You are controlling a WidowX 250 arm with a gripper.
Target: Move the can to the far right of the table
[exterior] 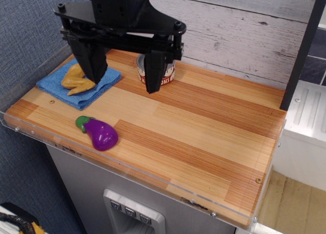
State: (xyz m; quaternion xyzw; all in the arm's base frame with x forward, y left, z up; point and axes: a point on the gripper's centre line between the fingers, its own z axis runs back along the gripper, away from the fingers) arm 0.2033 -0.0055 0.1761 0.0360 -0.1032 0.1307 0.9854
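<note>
While the pincer (125, 73) hangs released above the striped wooden table (204, 137), its fingers spread wide, the can (162, 71) stands just behind its right-hand finger, partly hidden. A blue cloth (79, 86) carrying a yellow item (76, 79) lies beside the other finger; a purple eggplant (99, 133) lies nearer the front. Grey planks (239, 25) back the table.

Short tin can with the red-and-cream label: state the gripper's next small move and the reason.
Probably shift right and back to centre on the short tin can. The black gripper is open with only its right finger in front of the can, and the striped wooden table lies bare to the right.
</note>
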